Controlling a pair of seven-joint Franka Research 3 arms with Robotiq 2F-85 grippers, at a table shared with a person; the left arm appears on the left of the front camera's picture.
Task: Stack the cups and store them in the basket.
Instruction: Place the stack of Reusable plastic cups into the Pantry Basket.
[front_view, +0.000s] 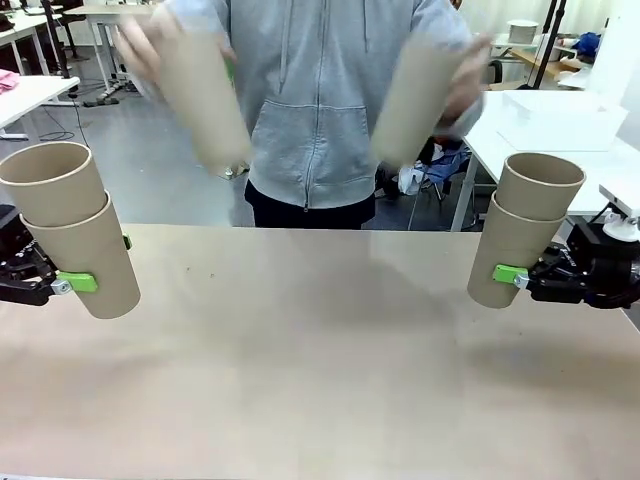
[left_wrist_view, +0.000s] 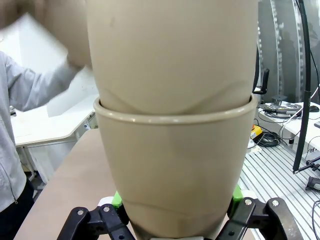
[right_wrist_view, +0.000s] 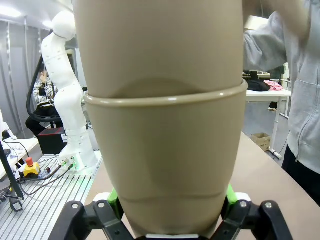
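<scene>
front view is showing the left gripper (front_view: 100, 264) clamping the left stack (front_view: 70, 230), two cups nested, at the near left edge of the table (front_view: 320, 370). its jaws are closing only as far as the lower cup's body allows, one green pad on each side. the stack is tipping a little, rims up and leaning left. the right gripper (front_view: 510, 274) is doing the same at the near right with the right stack (front_view: 525, 235), also two cups, leaning right. both stacks seem to be hanging well above the table, though i can't tell that for sure.

at the far side the person is holding one cup in each hand, the left loose cup (front_view: 205, 100) and the right loose cup (front_view: 420, 95), both up at chest height and smeared with blur.

left wrist view is confirming the grip: green pads (left_wrist_view: 117, 200) are pressing the bottom cup low down, near its base. right wrist view is looking the same.

so i'm guessing we're mid-stacking: four cups are paired up and the last two are waiting to go on. the next move is probably asking both arms to hold steady with the rims open so a cup can drop into each stack. after that comes the basket.
</scene>
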